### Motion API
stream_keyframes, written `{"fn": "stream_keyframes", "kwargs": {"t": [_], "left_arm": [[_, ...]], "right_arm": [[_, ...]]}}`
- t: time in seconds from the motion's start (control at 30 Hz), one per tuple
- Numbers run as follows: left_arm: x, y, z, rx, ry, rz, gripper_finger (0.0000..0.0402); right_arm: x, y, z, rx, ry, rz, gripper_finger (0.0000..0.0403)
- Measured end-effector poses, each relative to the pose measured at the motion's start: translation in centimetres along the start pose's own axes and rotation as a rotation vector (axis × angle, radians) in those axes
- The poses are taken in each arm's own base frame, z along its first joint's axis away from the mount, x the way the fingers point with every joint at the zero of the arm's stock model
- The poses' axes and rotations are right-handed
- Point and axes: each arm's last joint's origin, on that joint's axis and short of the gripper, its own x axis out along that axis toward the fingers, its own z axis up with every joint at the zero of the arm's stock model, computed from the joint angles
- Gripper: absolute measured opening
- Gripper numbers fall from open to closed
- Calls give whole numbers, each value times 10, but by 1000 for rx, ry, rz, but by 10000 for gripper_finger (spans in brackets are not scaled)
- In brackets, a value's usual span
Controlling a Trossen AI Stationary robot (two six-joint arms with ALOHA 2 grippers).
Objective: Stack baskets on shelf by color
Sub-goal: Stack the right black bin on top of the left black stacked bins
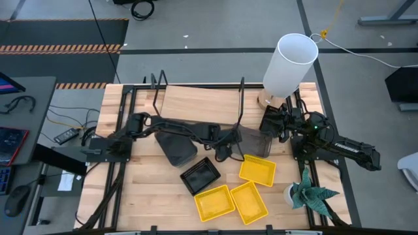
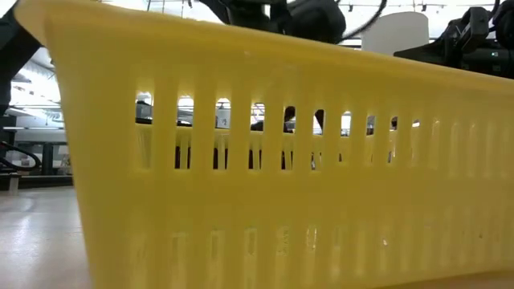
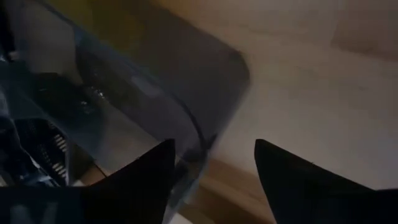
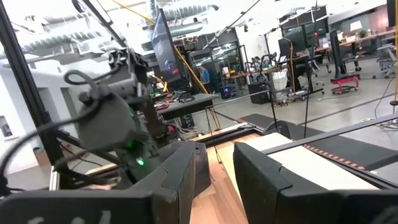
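Yellow baskets [image 1: 215,202] sit nearest me, a black basket [image 1: 200,176] behind. Left gripper [image 1: 225,145] spread wide around a grey basket [image 3: 155,81] rim, gripping nothing, just off the shelf [image 1: 199,103]. Withdrawing carelessly could snag it. Right gripper [image 4: 214,171] waits half-open, empty.

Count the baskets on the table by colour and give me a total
Bright yellow plastic baskets: 3
Smoky grey plastic baskets with rounded corners: 2
Black slatted plastic basket: 1
Total: 6 baskets
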Motion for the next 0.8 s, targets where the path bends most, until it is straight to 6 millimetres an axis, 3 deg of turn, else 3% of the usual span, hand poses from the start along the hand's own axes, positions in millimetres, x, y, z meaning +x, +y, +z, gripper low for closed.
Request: {"fn": "stream_keyframes", "kwargs": {"t": [0.33,0.63,0.8], "left_arm": [[6,1,-11,55,18,0,125],[3,0,-2,73,-12,-1,15],[1,-2,6,84,13,-2,10]], "right_arm": [[0,0,0,-1,-4,5,115],[0,0,0,-1,-4,4,115],[0,0,0,-1,-4,5,115]]}}
